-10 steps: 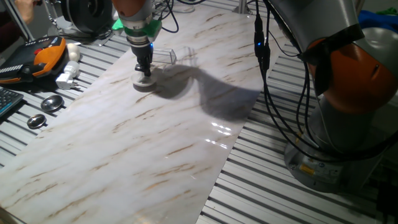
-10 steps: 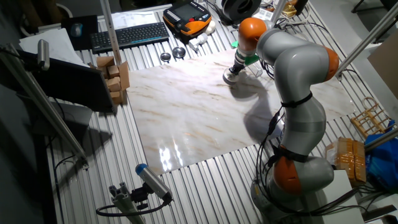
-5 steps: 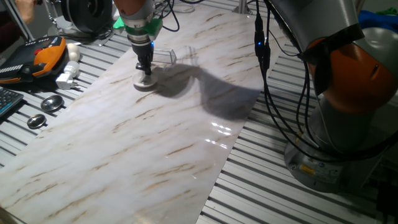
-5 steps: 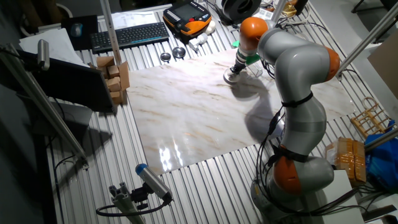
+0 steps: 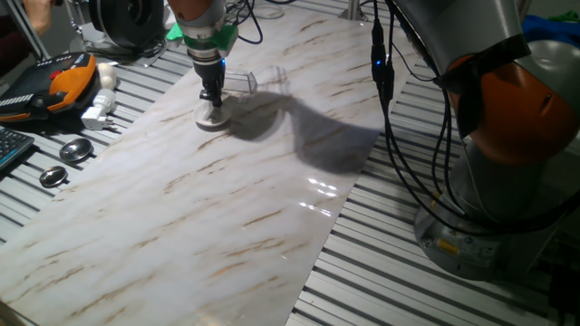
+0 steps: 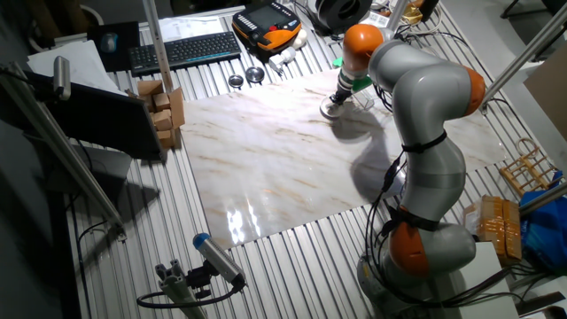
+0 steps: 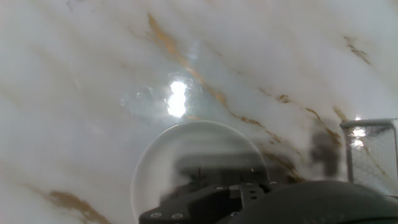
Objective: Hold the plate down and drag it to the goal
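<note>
The plate (image 5: 214, 119) is a small white round dish on the marble board (image 5: 208, 208), near its far left edge. My gripper (image 5: 214, 101) stands upright on it, fingers together, tips pressing down on its centre. The goal (image 5: 241, 81), a clear plastic bracket, lies just behind and to the right of the plate, close but apart. In the other fixed view the gripper (image 6: 337, 103) sits on the plate (image 6: 331, 110). In the hand view the plate (image 7: 186, 155) fills the lower middle and the goal's glinting wall (image 7: 368, 148) stands at the right edge.
Two grey metal discs (image 5: 75, 150) (image 5: 53, 177), a white adapter (image 5: 97, 114) and an orange-black device (image 5: 65, 78) lie on the slatted table left of the board. The arm's base (image 5: 507, 154) stands at the right. Cardboard boxes (image 6: 165, 108) sit beside the board.
The gripper and the plate under it have slid a short way toward the clear bracket. Nothing else has moved.
</note>
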Robot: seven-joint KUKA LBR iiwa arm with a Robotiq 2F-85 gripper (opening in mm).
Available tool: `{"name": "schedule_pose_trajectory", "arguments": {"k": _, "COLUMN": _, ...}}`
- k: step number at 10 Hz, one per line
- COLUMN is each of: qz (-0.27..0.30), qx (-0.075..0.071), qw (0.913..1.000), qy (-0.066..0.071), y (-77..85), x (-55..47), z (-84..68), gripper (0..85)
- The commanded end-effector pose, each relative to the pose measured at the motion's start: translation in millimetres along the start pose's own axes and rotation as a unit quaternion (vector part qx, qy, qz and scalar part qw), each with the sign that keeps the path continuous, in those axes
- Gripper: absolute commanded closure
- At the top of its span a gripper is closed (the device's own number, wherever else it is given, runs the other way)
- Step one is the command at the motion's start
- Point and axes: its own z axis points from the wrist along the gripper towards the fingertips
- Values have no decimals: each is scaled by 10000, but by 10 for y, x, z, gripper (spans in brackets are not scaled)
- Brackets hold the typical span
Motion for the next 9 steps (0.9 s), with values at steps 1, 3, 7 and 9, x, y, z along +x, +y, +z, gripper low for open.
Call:
{"name": "schedule_pose_trajectory", "arguments": {"k": 1, "qz": -11, "qx": 10, "qw": 10000, "qy": 3, "y": -19, "x": 3, "z": -4, "gripper": 850}}
{"name": "schedule_pose_trajectory", "arguments": {"k": 3, "qz": -19, "qx": 19, "qw": 10000, "qy": -3, "y": -59, "x": 15, "z": 9, "gripper": 850}}
{"name": "schedule_pose_trajectory", "arguments": {"k": 7, "qz": -52, "qx": 43, "qw": 10000, "qy": -5, "y": -127, "x": 26, "z": 7, "gripper": 850}}
{"name": "schedule_pose_trajectory", "arguments": {"k": 9, "qz": -69, "qx": 62, "qw": 10000, "qy": -17, "y": -166, "x": 30, "z": 17, "gripper": 850}}
